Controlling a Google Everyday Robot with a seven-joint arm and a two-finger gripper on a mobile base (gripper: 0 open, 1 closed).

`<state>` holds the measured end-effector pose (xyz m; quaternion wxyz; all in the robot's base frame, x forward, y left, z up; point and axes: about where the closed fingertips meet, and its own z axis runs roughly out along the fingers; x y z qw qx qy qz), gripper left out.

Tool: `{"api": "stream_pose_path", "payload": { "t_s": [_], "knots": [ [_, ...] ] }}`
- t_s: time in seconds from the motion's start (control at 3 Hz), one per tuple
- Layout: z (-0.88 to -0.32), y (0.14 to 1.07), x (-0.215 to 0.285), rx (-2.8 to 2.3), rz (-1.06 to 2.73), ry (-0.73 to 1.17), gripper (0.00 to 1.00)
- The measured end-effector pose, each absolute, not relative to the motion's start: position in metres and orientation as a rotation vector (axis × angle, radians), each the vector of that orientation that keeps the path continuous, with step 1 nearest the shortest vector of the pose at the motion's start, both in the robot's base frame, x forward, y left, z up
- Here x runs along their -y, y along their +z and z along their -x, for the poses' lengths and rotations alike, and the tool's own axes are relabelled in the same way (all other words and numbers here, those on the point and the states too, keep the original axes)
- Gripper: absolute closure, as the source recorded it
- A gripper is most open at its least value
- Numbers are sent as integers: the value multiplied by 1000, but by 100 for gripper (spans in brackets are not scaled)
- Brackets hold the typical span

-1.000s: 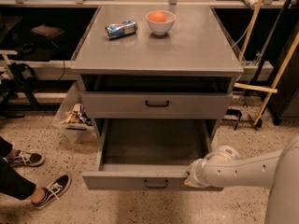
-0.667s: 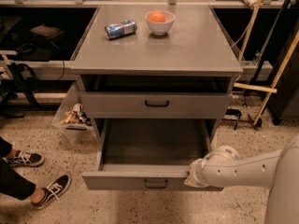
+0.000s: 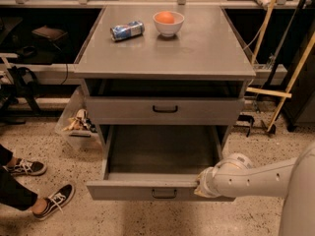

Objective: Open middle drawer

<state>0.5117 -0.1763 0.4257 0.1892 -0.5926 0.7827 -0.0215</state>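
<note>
A grey cabinet fills the room in front of me, its worktop [image 3: 197,48] bare over most of its surface. The middle drawer [image 3: 128,191] stands pulled well out near the floor, showing only its own plain grey bottom; whatever lies beneath it is hidden. Above it, a second drawer [image 3: 123,111] sits closed, and the slot under the worktop is too dark to read.

The robot's white arm [image 3: 256,178] comes in from the right, cut off by the edge. Its gripper [image 3: 201,187] is pressed against the right part of the open drawer's front, away from the small black handle [image 3: 164,193]; whether it is clamped there or loose I cannot tell.

Left of the cabinet, a clear bin [image 3: 66,132] holds a jumble I can't identify. At the back of the worktop, a white bowl [image 3: 169,28] holds an orange [image 3: 166,17], with a can [image 3: 127,30] lying on its side just beside it. Two sneakers [image 3: 54,200] show at the left, their wearer cut off.
</note>
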Motion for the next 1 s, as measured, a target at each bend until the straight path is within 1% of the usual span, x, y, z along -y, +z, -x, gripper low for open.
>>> {"api": "stream_pose_path", "payload": {
  "t_s": [0.33,0.67,1.0],
  "knots": [
    [-512,426,176,-2201,1666,-60,12],
    [-512,426,176,-2201,1666,-60,0],
    [-512,426,176,-2201,1666,-60,0]
  ]
}}
